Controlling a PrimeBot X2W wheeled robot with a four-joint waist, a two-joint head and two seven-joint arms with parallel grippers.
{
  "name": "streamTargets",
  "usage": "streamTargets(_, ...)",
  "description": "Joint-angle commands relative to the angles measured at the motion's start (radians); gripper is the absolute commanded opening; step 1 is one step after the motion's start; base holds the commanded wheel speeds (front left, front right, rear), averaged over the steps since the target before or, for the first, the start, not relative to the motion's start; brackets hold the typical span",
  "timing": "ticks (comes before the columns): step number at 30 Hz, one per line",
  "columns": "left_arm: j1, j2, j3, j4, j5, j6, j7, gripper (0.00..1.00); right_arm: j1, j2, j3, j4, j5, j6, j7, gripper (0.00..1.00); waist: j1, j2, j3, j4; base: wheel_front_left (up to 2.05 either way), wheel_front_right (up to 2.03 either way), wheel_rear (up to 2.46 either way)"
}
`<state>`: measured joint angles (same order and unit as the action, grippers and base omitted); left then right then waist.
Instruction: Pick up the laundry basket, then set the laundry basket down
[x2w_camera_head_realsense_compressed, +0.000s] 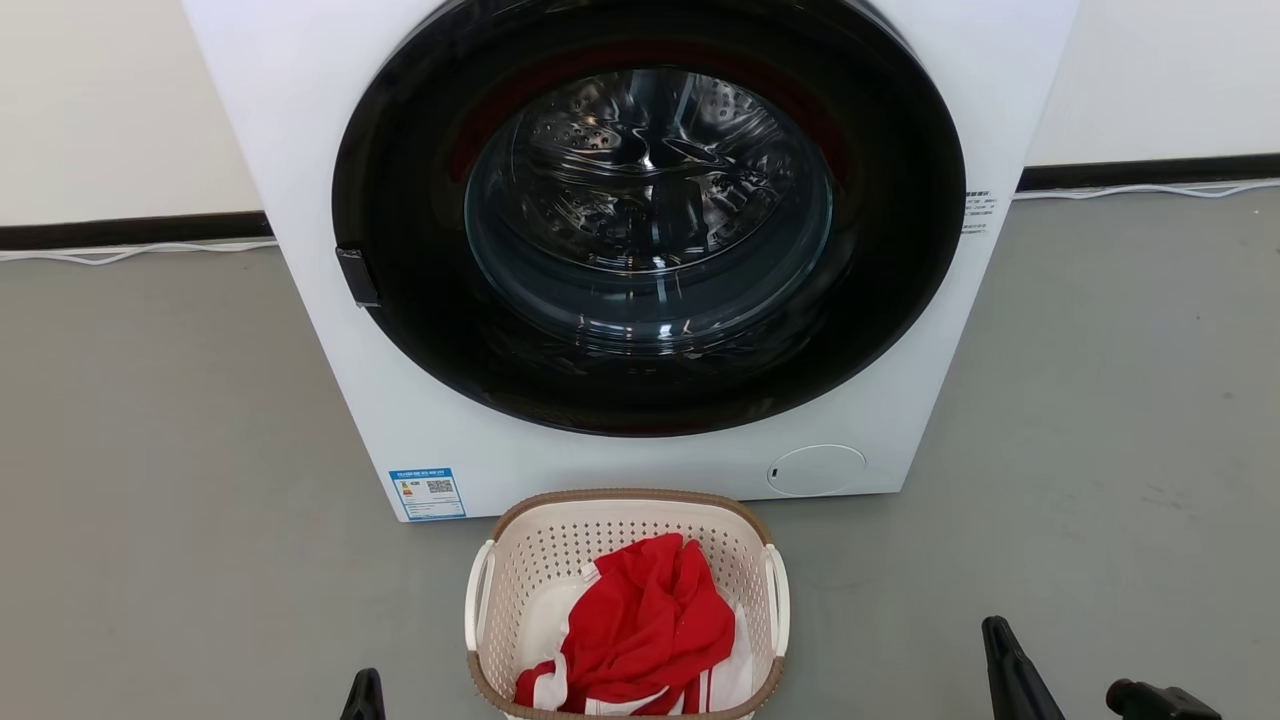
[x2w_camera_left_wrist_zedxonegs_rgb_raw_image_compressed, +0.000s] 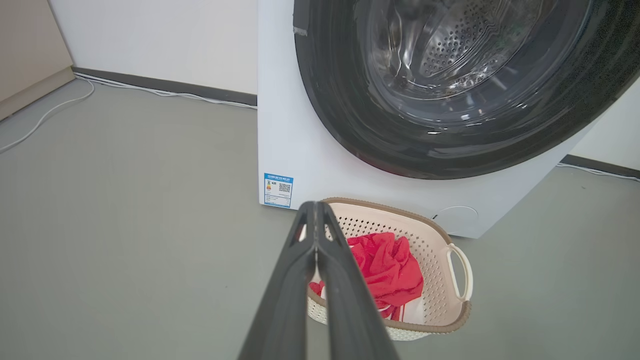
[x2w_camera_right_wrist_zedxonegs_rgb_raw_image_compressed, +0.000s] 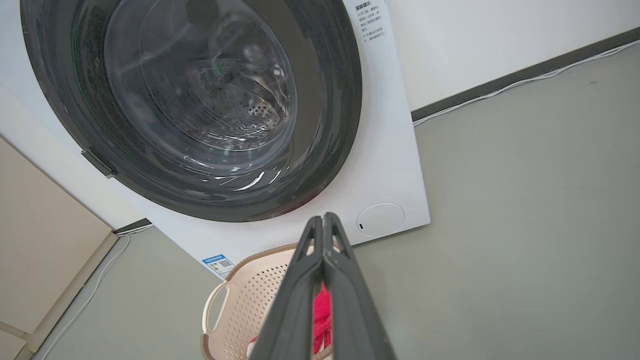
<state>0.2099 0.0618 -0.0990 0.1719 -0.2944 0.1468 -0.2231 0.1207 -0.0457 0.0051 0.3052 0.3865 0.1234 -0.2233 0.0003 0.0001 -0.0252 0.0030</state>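
The laundry basket (x2w_camera_head_realsense_compressed: 535, 570) stands on the grey floor just in front of the washing machine, cream and perforated with a brown rim and white side handles. A red and white garment (x2w_camera_head_realsense_compressed: 650, 620) lies inside it. My left gripper (x2w_camera_head_realsense_compressed: 365, 692) peeks in at the bottom edge, left of the basket and apart from it. In the left wrist view the left gripper (x2w_camera_left_wrist_zedxonegs_rgb_raw_image_compressed: 316, 206) is shut and empty, with the basket (x2w_camera_left_wrist_zedxonegs_rgb_raw_image_compressed: 432, 250) beyond it. My right gripper (x2w_camera_head_realsense_compressed: 998, 635) is low on the right, well clear of the basket. The right gripper (x2w_camera_right_wrist_zedxonegs_rgb_raw_image_compressed: 324, 218) is shut on nothing over the bare floor.
A white front-loading washing machine (x2w_camera_head_realsense_compressed: 300, 150) with its dark round door (x2w_camera_head_realsense_compressed: 650, 400) closed rises right behind the basket. White cables (x2w_camera_head_realsense_compressed: 130, 255) run along the black skirting. A beige cabinet (x2w_camera_right_wrist_zedxonegs_rgb_raw_image_compressed: 45, 240) stands off to the left. Grey floor (x2w_camera_head_realsense_compressed: 1100, 420) spreads on both sides.
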Motion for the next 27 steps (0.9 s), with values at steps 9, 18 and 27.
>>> streamTargets(9,-0.061,0.008,0.021,-0.009,-0.130,-0.033,0.022,0.00,-0.052,-0.008,-0.008,-0.028,0.120,0.001,0.032,0.00,-0.0002,-0.0001,0.003,0.000,0.00,0.00,0.00)
streamTargets(18,-0.084,0.010,0.033,0.000,-0.237,-0.054,0.046,0.00,-0.067,-0.011,-0.014,-0.031,0.219,0.002,0.055,0.00,-0.0003,-0.0001,0.005,0.000,0.00,0.00,0.00)
streamTargets(27,-0.106,0.011,0.045,0.005,-0.345,-0.076,0.070,0.00,-0.082,-0.012,-0.021,-0.034,0.318,0.002,0.080,0.00,-0.0003,-0.0001,0.007,-0.001,0.00,0.00,0.00)
